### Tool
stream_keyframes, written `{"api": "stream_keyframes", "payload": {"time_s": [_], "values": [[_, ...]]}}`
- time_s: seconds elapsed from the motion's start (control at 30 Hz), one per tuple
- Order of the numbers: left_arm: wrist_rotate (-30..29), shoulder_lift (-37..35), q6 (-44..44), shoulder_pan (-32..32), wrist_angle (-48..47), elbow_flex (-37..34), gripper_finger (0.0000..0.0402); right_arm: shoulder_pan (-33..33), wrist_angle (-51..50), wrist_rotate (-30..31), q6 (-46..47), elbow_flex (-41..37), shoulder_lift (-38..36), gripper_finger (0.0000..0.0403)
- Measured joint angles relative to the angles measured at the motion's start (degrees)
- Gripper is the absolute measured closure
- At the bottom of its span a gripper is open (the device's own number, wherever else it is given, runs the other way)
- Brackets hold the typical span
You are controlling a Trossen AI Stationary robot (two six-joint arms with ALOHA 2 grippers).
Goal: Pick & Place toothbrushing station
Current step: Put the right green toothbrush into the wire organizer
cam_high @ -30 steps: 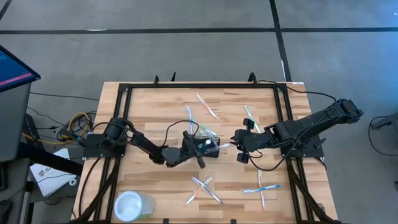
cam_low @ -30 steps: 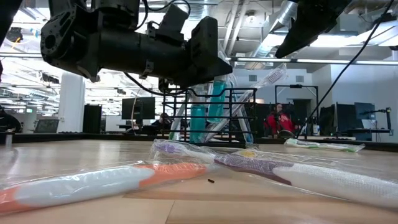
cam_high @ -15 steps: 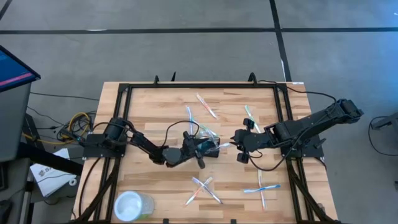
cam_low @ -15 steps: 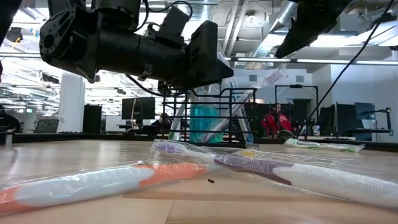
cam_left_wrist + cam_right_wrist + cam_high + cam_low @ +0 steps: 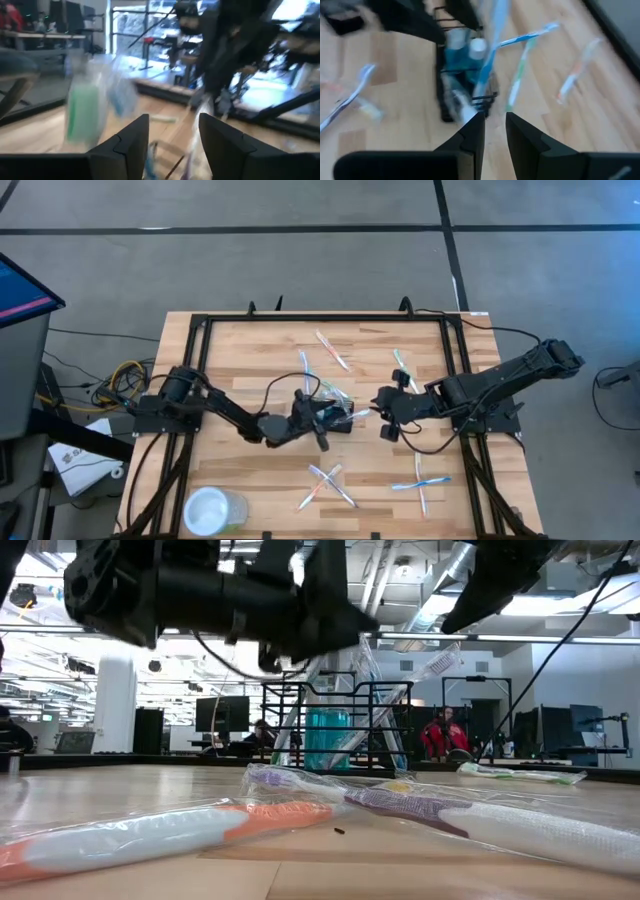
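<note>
- We read the left gripper [image 5: 318,423] as unclenched: the left wrist view shows its two dark fingers [image 5: 127,142] apart with nothing pinched between them. It sits right at the toothbrushing station [image 5: 335,418], on the station's left side, though we cannot tell whether it touches the wire.
- Our right gripper [image 5: 384,420] waits just to the right of the station; in the right wrist view its fingers [image 5: 472,132] stand slightly apart, most likely holding a toothbrush, pointed at the station [image 5: 465,75].
- The station stands upright on the table [image 5: 240,345] near its middle, between the two grippers. In the low view its black wire frame [image 5: 335,730] rests on the wood, with a teal bottle [image 5: 326,738] and bagged toothbrushes standing inside it.
- More wrapped toothbrushes lie loose around the station: one pair [image 5: 330,350] beyond it, a crossed pair [image 5: 328,485] on the near side, another [image 5: 420,483] near the right arm.
- A clear cup [image 5: 210,510] sits well apart from the station, at the table's near left corner.
- We judge the task only partly done: the station holds some items, while several brushes still lie outside, and the right gripper most likely carries one.
</note>
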Motion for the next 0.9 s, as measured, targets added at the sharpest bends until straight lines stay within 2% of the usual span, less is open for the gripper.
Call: {"api": "stream_keyframes", "payload": {"time_s": [0.1,0.3,0.47,0.9], "values": [[1.2,-2.9,0.1,-0.5,-1.6,0.0,0.0238,-1.7,-2.4,3.2,3.9,0.0,-0.2,0.0333],[3.6,-7.5,0.0,-1.4,-9.1,0.0,0.0238,-8.1,-12.9,3.4,12.3,0.0,-0.4,0.0333],[5.5,-9.1,-0.1,-2.5,-11.2,0.0,0.0242,-13.9,-15.6,3.4,13.5,0.0,-0.4,0.0333],[5.9,-10.1,0.0,-2.7,-12.0,0.0,0.0243,-31.1,-14.4,-6.4,9.7,-2.8,-0.5,0.0333]]}}
